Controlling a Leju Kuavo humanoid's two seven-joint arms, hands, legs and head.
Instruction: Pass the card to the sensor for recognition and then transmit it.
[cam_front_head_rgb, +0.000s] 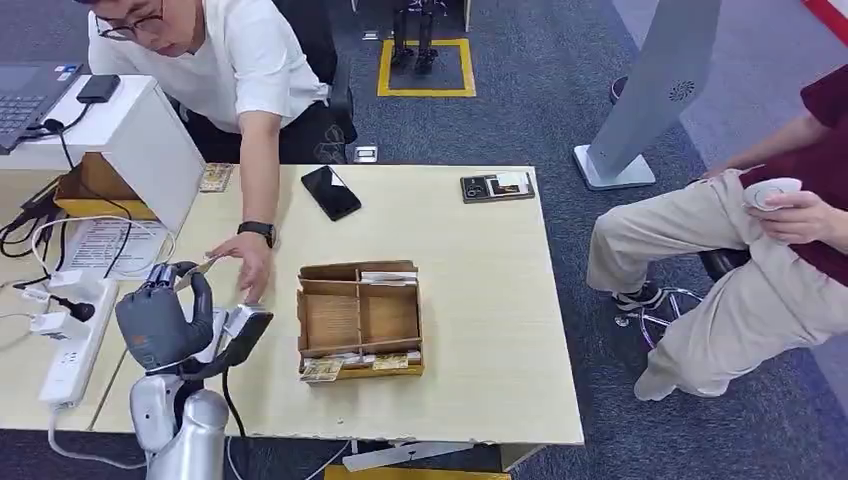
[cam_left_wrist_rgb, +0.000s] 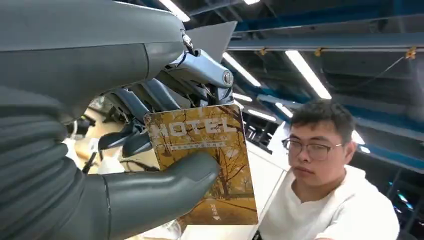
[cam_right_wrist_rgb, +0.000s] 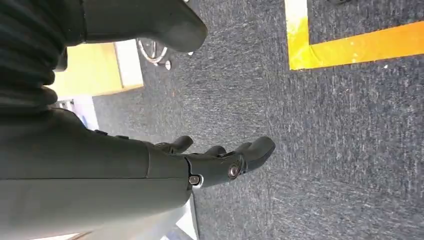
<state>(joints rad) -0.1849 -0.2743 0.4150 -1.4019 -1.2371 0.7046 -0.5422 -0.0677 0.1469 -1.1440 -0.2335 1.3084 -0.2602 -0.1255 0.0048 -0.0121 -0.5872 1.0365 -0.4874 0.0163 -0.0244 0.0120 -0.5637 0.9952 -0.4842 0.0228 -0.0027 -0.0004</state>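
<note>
The left hand (cam_front_head_rgb: 160, 320) is raised over the near left part of the tabletop (cam_front_head_rgb: 480, 300), just left of a white, dark-faced card sensor (cam_front_head_rgb: 245, 330) that stands tilted there. In the left wrist view the hand (cam_left_wrist_rgb: 125, 165) pinches a hotel card (cam_left_wrist_rgb: 205, 160), printed with golden autumn trees and the word HOTEL, between the thick grey thumb below and the darker fingers (cam_left_wrist_rgb: 200, 75) closed on its upper edge; the card stands nearly flat to the camera, most of its face showing. From the head view the card (cam_front_head_rgb: 195, 270) is a thin sliver jutting from the top of the hand.

A person in a white shirt (cam_front_head_rgb: 240, 60) leans in from the far side, one hand (cam_front_head_rgb: 250, 262) stretched down to the tabletop close to the card's tip; whether it touches the card cannot be told.

A wooden card box (cam_front_head_rgb: 360, 320) with several compartments sits mid-table, cards lying along its near and far edges. A black phone (cam_front_head_rgb: 330, 192) lies farther back.

The right hand (cam_right_wrist_rgb: 220, 165) hangs over dark carpet, fingers loosely apart and lightly curved, holding nothing.
</note>
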